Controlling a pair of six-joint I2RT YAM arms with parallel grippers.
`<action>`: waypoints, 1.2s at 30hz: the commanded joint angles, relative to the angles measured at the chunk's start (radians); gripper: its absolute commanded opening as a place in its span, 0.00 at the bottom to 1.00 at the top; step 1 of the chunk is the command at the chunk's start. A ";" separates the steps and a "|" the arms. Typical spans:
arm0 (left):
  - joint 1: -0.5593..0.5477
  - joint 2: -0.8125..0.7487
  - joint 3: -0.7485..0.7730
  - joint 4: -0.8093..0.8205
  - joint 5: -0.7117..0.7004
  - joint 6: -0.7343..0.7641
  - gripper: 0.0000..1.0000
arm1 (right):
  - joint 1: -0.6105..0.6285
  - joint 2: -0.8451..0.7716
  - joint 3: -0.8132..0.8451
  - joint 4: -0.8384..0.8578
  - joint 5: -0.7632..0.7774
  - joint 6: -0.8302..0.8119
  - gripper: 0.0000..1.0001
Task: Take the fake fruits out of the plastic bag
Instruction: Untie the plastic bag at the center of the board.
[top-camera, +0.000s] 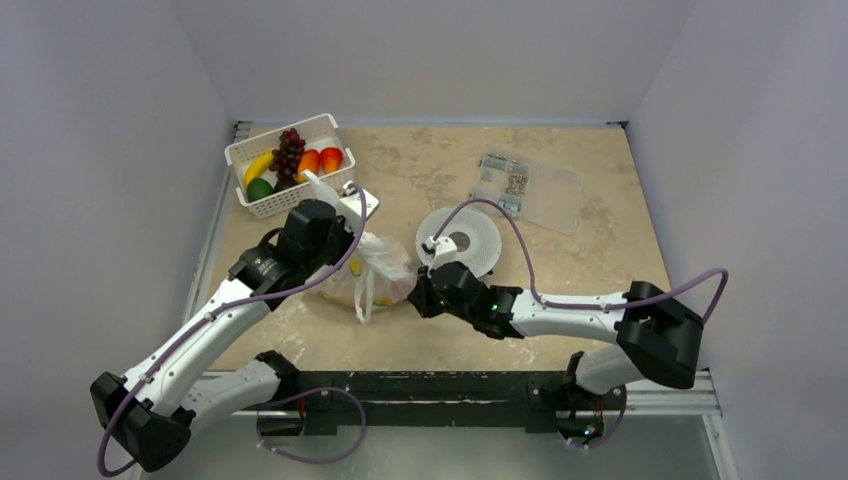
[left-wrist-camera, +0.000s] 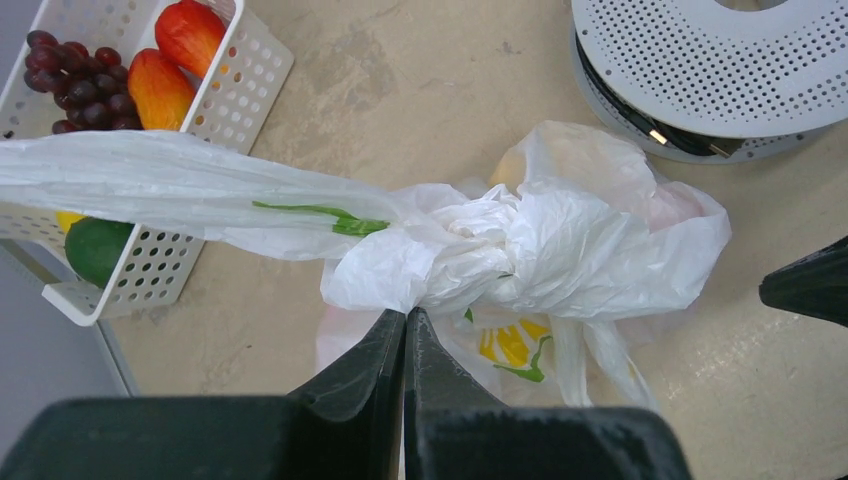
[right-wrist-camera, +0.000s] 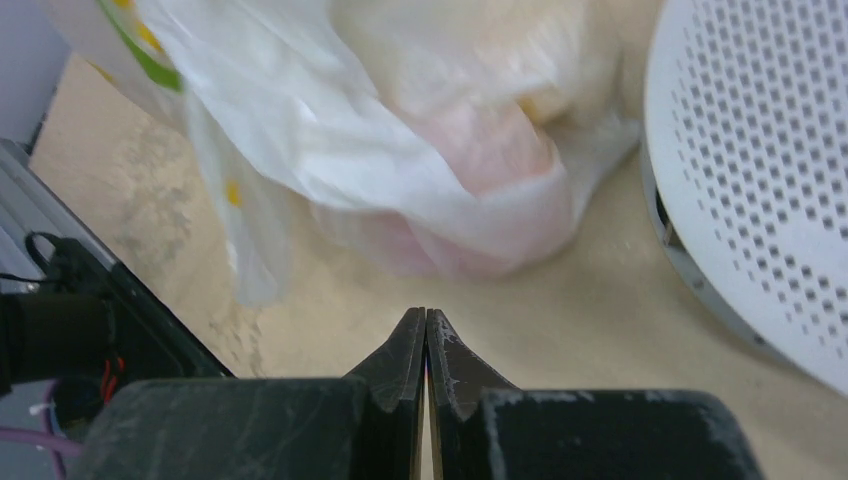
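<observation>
Beige mottled table (top-camera: 560, 300) carries the plastic bag (top-camera: 378, 268) mid-front, fake fruits (right-wrist-camera: 490, 150) dim through its film. Left claw (left-wrist-camera: 405, 315) pinches its bunched top; right claw (right-wrist-camera: 426, 315), pressed together empty, sits just beside it.

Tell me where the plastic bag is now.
Top view, left of centre: the plastic bag lies on the near side of the white basket, left of the perforated disc.

White plastic bag (left-wrist-camera: 560, 240), green leaf print, perhaps a pink tinge within
</observation>
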 joint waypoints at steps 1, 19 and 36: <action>0.001 -0.026 0.006 0.066 -0.017 0.025 0.00 | 0.004 -0.065 -0.096 0.049 -0.024 0.101 0.00; -0.001 -0.013 0.010 0.049 0.047 0.025 0.00 | -0.144 -0.009 0.208 -0.071 -0.216 0.193 0.47; -0.005 -0.009 0.022 0.051 0.085 0.020 0.00 | -0.145 0.193 0.579 -0.457 -0.084 0.395 0.77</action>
